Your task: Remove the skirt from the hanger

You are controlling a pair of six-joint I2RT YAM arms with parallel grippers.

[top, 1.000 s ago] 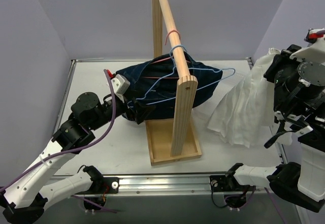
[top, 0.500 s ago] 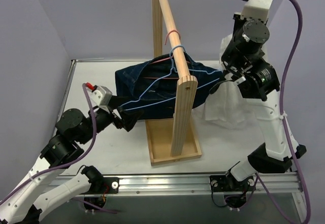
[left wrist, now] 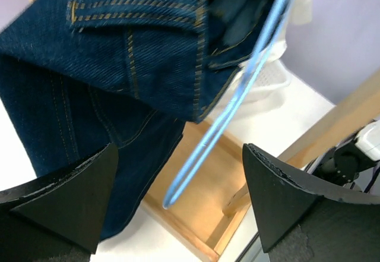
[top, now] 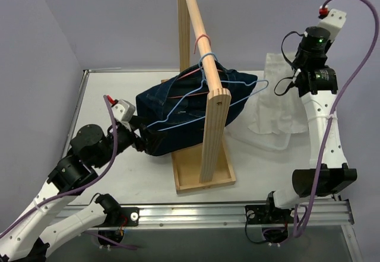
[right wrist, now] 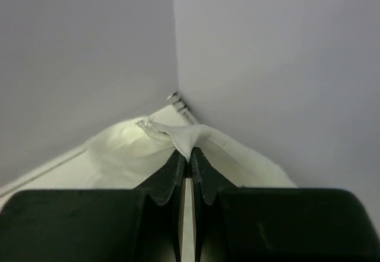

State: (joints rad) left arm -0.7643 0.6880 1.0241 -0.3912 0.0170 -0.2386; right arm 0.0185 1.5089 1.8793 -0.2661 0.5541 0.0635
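White table (top: 107,92), lavender walls on three sides. Denim garment (top: 190,110) is hanging on the red hanger, which is hooked over the rail (top: 193,12) of the wooden stand (top: 211,137). We are judging the white skirt already off the blue hanger.

Left gripper (top: 145,138) is hovering at the denim's 8 o'clock corner in the top view, fingers spread wide and clamping nothing. Whether it is touching denim we cannot tell. In its wrist view the denim is filling 9 to 12 o'clock, and the blue hanger's lower bend is sitting between the fingers.

We are advising no pull on the denim. The white skirt only has to be put down.

Right gripper (right wrist: 185,155) is pinched together on the white skirt (top: 270,113), raised at the denim's 2 o'clock, well apart.
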